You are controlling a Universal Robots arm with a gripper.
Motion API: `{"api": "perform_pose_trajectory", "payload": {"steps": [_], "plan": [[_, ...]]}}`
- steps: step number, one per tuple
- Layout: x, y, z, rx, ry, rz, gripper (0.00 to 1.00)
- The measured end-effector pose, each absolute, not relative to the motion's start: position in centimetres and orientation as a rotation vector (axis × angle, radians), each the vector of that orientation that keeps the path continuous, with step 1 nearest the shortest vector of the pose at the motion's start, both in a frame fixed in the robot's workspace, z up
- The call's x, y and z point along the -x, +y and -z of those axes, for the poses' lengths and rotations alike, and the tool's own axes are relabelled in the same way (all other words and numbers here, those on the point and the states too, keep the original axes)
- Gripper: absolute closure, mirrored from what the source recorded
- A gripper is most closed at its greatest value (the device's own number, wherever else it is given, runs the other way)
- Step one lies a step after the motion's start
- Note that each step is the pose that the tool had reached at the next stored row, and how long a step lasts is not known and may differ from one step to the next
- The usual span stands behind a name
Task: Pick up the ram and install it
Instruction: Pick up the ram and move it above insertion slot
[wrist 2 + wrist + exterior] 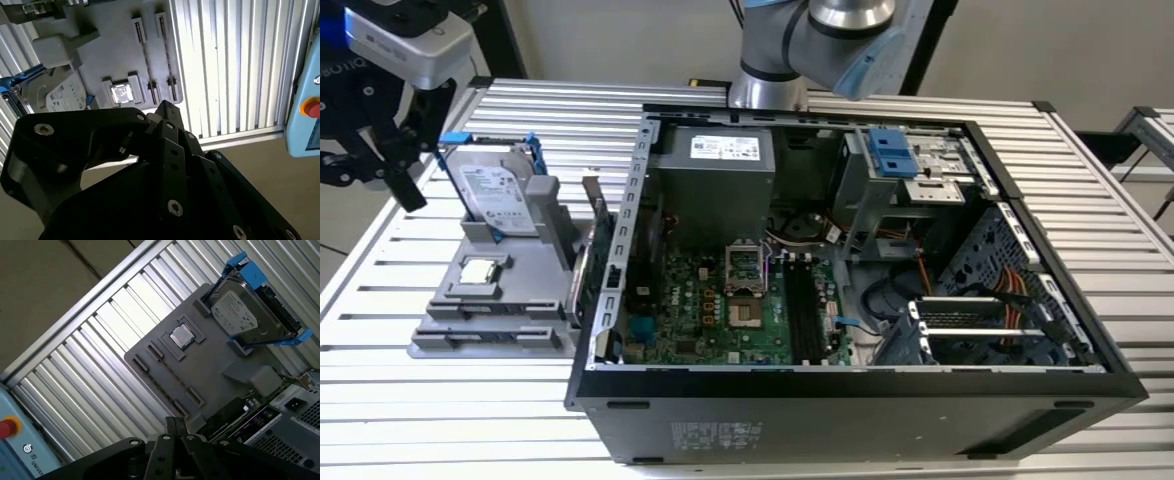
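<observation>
At the exterior view's left, the black two-fingered gripper [376,178] hangs over the far corner of the ribbed aluminium table [454,420]. Its fingers are closed together and hold nothing. Just beside it, the silver hard drive in a blue frame [496,185] stands upright on the grey moulded parts tray [467,330], and the small square silver processor chip [480,270] lies flat in the tray's recess. The ram [591,262], slim dark circuit-board sticks, stands on edge in the two long slotted holders at the tray's near end. It is apart from the gripper and is not yet installed. Inside the case, the green motherboard [707,300] carries long black memory slots [803,310].

Second wrist view: the gripper's black links stand in the foreground. Beyond them are the tray [115,50], the processor chip [121,93], the hard drive [60,95] and the table slats [235,65]. A red stop button [311,107] sits on a pale blue pendant.

First wrist view: the ram [235,412] shows as thin dark strips in the two long holders at the tray's [210,370] end away from the drive. The hard drive [245,310] and the processor chip [181,336] sit in their tray places.
</observation>
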State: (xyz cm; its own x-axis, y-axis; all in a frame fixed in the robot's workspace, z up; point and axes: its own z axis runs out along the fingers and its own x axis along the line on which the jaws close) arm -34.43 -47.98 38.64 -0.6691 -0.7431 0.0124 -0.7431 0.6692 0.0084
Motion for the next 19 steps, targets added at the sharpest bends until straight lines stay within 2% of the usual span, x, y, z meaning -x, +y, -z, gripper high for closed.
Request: {"api": "perform_pose_trajectory", "payload": {"steps": [19], "plan": [[34.48, -47.98, -38.64, -1.489, -2.749, 0.002, 1.00]]}}
